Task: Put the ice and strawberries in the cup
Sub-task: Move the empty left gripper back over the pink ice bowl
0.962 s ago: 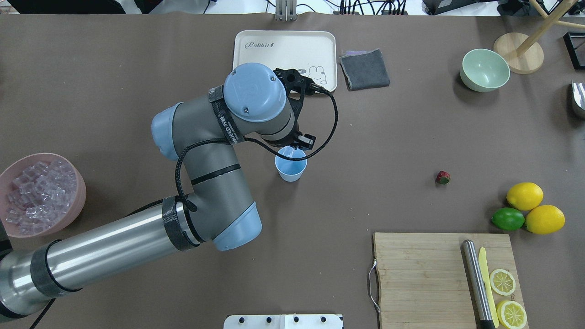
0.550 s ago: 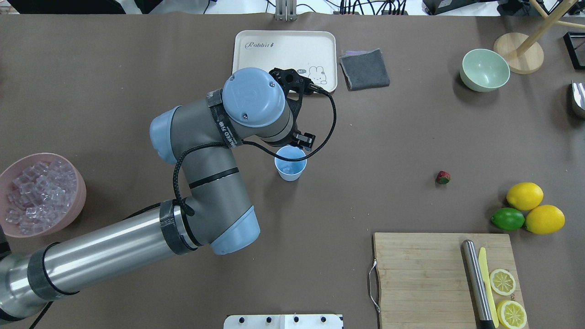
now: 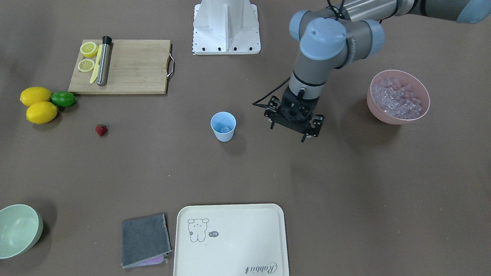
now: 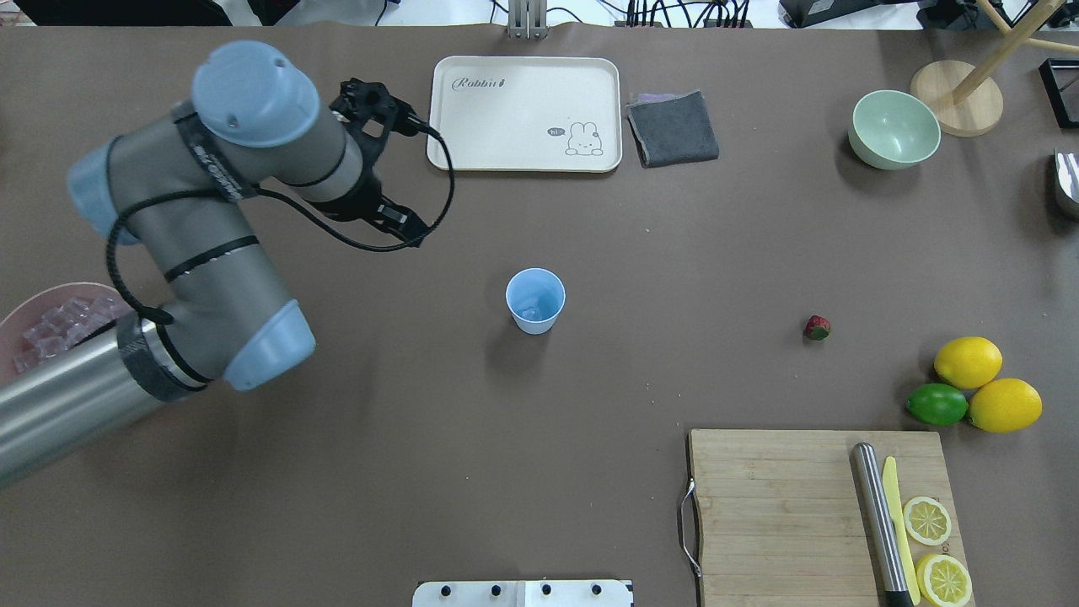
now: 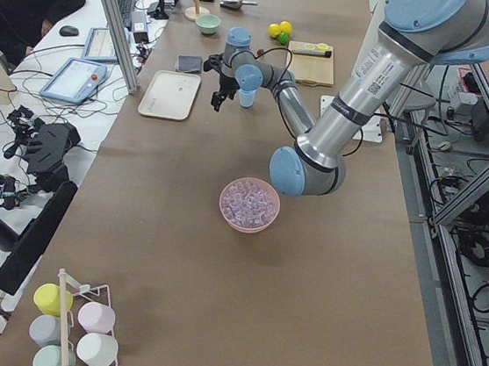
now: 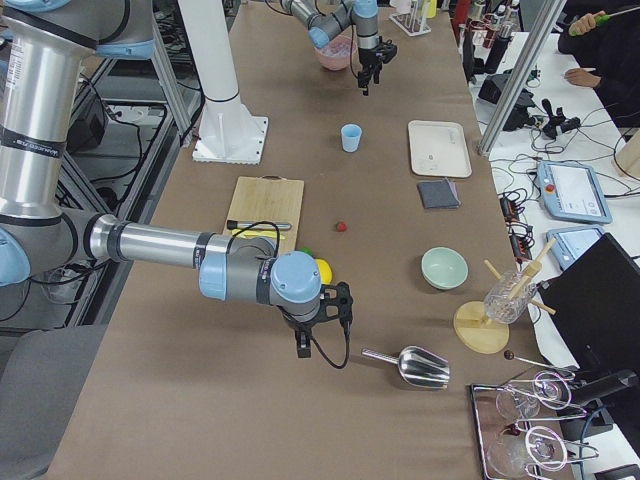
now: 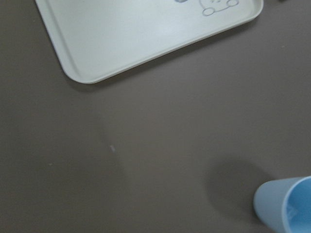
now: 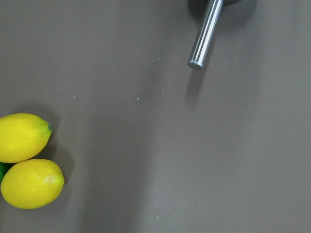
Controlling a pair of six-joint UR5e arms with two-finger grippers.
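The left tool (image 3: 288, 133) hangs spread and empty between the cup (image 3: 223, 129) and the pink bowl (image 3: 384, 115). Probably it wants more ice (image 3: 399, 97) there.

The cup (image 4: 535, 301) stands mid-table with an ice cube (image 4: 530, 314) in it. The strawberry (image 4: 817, 327) lies well to the cup's right, and the bowl (image 3: 379, 111) heaped with ice sits far to its left. Beyond the cup lies the tray (image 4: 524, 114), with the cloth (image 4: 673, 127) just beside the tray's right edge.
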